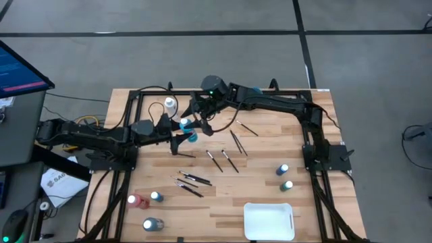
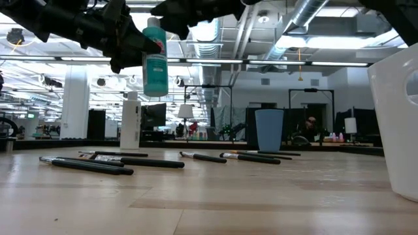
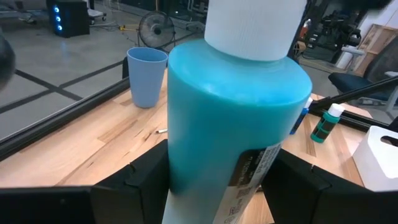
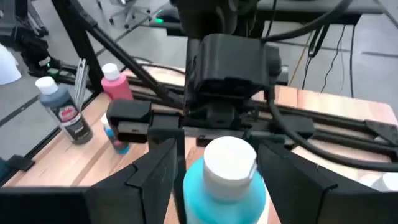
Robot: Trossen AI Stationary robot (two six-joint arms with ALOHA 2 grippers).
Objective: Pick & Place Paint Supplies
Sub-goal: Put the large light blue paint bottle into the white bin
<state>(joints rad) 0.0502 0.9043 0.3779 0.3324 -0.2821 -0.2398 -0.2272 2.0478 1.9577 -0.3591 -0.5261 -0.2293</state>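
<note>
Left claw [image 1: 181,135] is gripping the teal paint bottle [image 2: 155,60] aloft above the table [image 1: 270,145]. Right claw [image 1: 197,120] is straddling its white cap [image 4: 230,160], fingers spread wide.

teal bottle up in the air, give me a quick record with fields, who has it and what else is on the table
teal bottle: upright, lifted above the table
left pincer: shut on the bottle's body
right pincer: fingers either side of the white cap, grip unclear
brushes: scattered mid-table, lying flat
other bottles: two on the right side, red one with others near the front left
blue cup: standing at the far edge
white tray: front right
</note>
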